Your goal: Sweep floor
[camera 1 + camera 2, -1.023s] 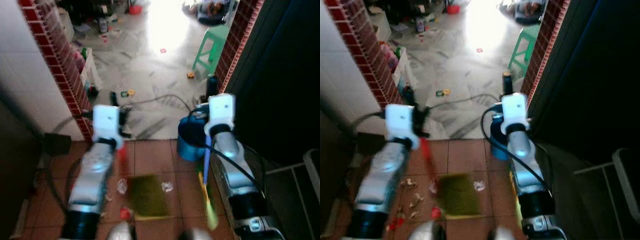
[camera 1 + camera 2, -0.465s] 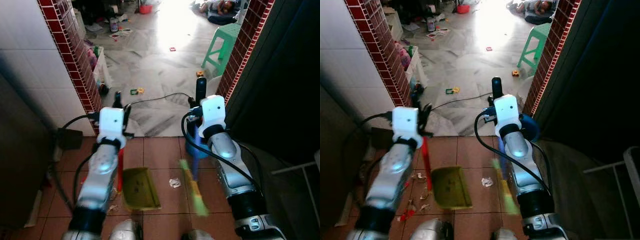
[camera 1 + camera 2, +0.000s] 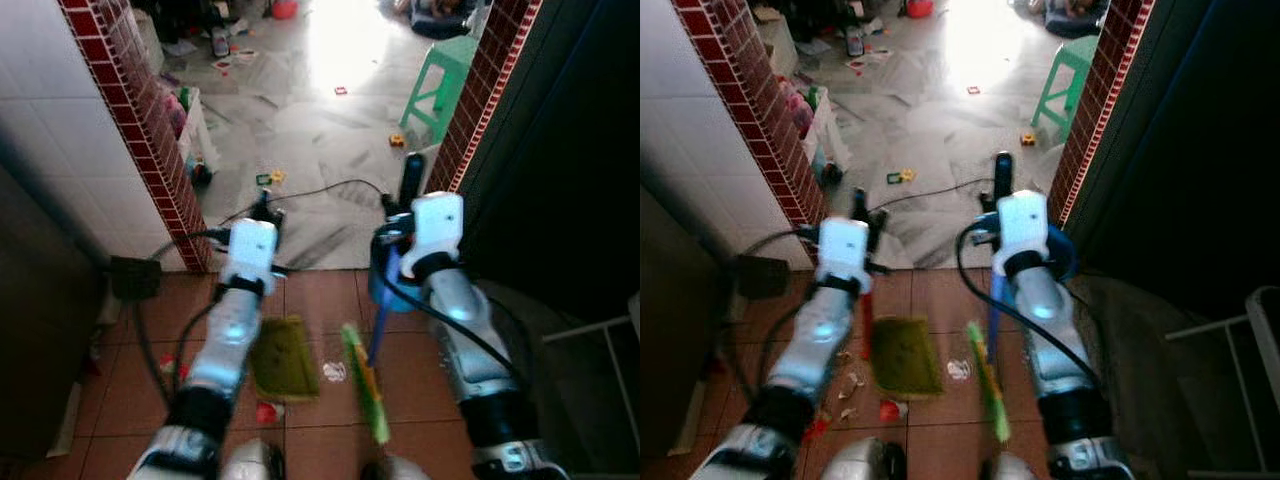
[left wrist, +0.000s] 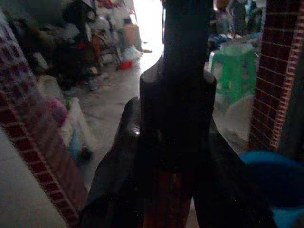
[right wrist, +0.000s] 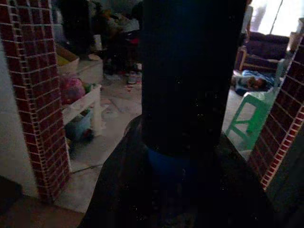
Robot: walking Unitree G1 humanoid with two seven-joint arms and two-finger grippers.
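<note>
My left gripper point(image 3: 263, 207) is shut on the red handle point(image 3: 867, 322) of a yellow-green dustpan point(image 3: 285, 357), which lies flat on the brown tiles. My right gripper point(image 3: 409, 178) is shut on a broom's blue shaft point(image 3: 383, 322), just below its black top point(image 5: 187, 71). The green bristles point(image 3: 364, 385) rest on the tiles just right of the pan. A crumpled white scrap point(image 3: 333, 372) lies between pan and bristles. A red scrap point(image 3: 890, 409) and several pale bits point(image 3: 848, 385) lie by the pan's near left corner.
A blue bucket point(image 3: 1061, 256) stands behind the broom by the right brick pillar point(image 3: 482, 95). The left brick pillar point(image 3: 150, 150) frames a doorway onto marble floor with a cable point(image 3: 330, 190), toys and a green stool point(image 3: 445, 85). A person point(image 5: 254, 83) lies far off.
The camera has shifted. The broom head has swung left, closer to the dustpan and the white scrap. Both grippers keep their hold.
</note>
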